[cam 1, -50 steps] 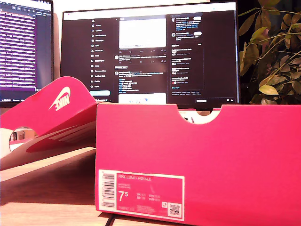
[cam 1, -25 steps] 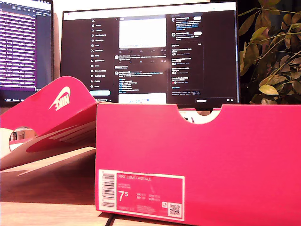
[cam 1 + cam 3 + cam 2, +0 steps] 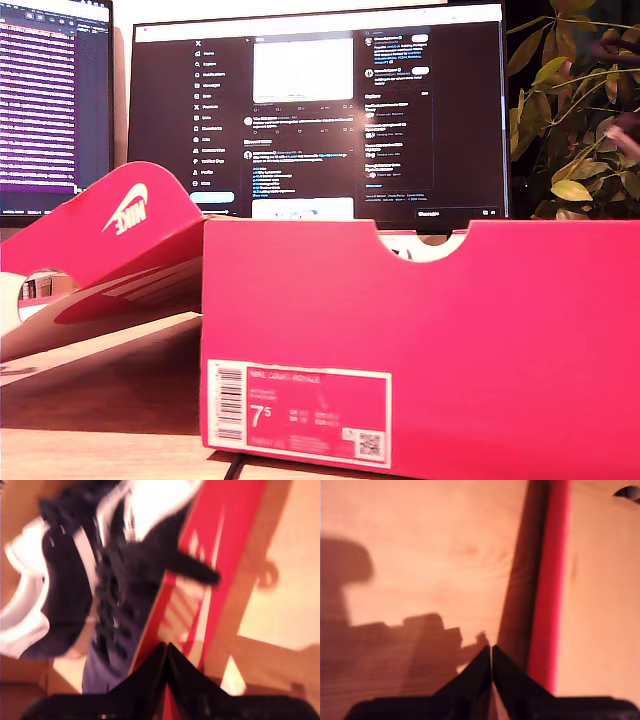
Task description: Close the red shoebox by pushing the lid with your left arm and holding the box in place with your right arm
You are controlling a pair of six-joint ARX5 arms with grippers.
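Observation:
The red shoebox (image 3: 420,330) fills the front of the exterior view. Its lid (image 3: 120,250) lies open, sloping down toward the exterior view's left. Only a blurred part of an arm shows in that view, at the right edge. In the first wrist view my first gripper (image 3: 491,652) is shut with nothing in it, above the wooden table (image 3: 420,555) and just beside the lid's red edge (image 3: 547,580). The blurred second wrist view has my second gripper (image 3: 166,647) shut and empty over the box's red wall (image 3: 230,540). Black and white shoes (image 3: 75,580) lie inside the box.
Two lit monitors (image 3: 320,110) stand behind the box. A leafy plant (image 3: 580,120) is at the exterior view's right. A dark cable (image 3: 232,468) runs out from under the box. The arm's shadow (image 3: 395,640) falls on the table.
The box has shifted very slightly toward the exterior view's left. The text on the monitors has scrolled.

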